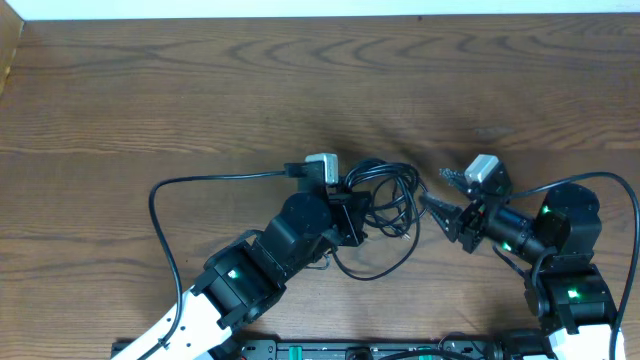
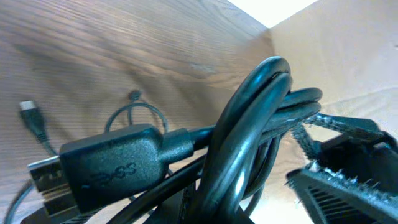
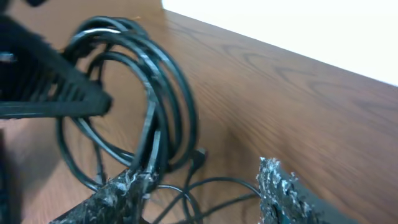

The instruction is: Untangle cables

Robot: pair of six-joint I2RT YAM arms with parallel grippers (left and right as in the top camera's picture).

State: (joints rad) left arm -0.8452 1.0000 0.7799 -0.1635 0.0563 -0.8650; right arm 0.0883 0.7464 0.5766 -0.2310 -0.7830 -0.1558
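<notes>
**Right gripper** (image 3: 202, 174): released, fingers (image 3: 283, 186) set apart, one against the cables (image 1: 388, 192). **Left gripper** (image 1: 357, 215): pressed into the bunch's edge; whether it grips cannot be told, the jaws being hidden. The cables stand bunched in loops between the two grippers, near the middle of the table (image 1: 200, 80), one slack loop trailing toward the robot. A broad USB plug (image 2: 106, 168) lies in the bunch; beyond it a small connector (image 2: 32, 119) hangs above bare wood.

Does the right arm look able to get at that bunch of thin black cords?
Probably yes: the right gripper is open and pointing at the thin black cords close by, with nothing between them.
</notes>
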